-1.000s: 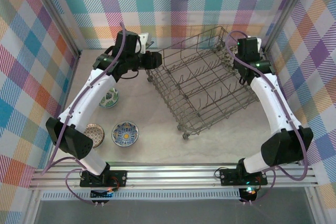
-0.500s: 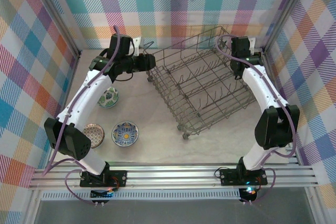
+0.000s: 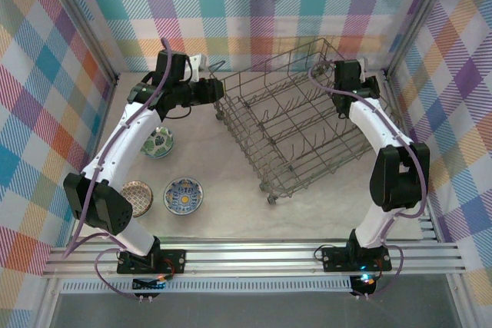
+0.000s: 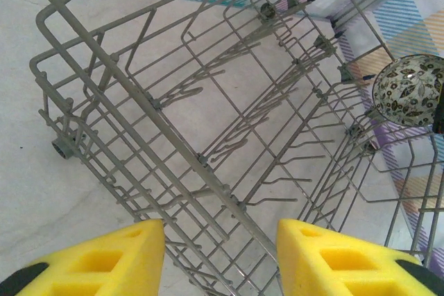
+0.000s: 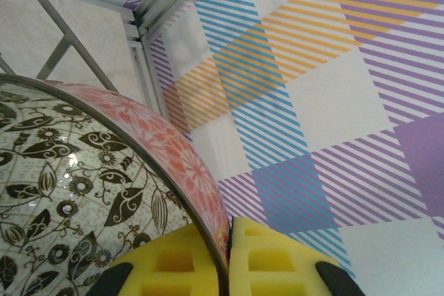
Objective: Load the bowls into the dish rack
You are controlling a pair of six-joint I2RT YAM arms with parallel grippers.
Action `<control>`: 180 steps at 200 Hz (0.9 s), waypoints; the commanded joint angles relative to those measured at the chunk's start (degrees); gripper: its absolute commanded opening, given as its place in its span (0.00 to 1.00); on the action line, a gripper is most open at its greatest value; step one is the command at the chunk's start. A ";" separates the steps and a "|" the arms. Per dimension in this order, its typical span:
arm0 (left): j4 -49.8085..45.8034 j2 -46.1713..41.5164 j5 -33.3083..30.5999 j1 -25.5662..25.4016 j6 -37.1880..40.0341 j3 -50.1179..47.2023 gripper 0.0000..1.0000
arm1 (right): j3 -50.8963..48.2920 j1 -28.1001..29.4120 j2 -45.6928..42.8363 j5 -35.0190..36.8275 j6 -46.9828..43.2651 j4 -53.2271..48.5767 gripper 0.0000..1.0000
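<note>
Right wrist: my right tool grips the leaf-patterned bowl by its rim. I've swung it to the far edge of the dish rack, probably ready to slot. My left tool hangs part-open, empty.

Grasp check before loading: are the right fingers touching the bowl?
Touching. Right wrist view: the fingers pinch the bowl at its rim, one on each side, no gap.

Glossy bowl, matt wire dish rack
</note>
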 commanded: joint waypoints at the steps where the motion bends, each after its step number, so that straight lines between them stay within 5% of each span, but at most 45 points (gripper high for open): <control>1: 0.83 -0.50 1.16 0.88 -0.44 -0.14 0.46 | -0.54 -0.66 -0.55 3.29 -4.92 8.16 0.00; 180: 1.44 0.96 1.51 1.41 -1.27 -0.61 0.46 | -4.71 0.43 2.67 6.41 -13.14 14.14 0.01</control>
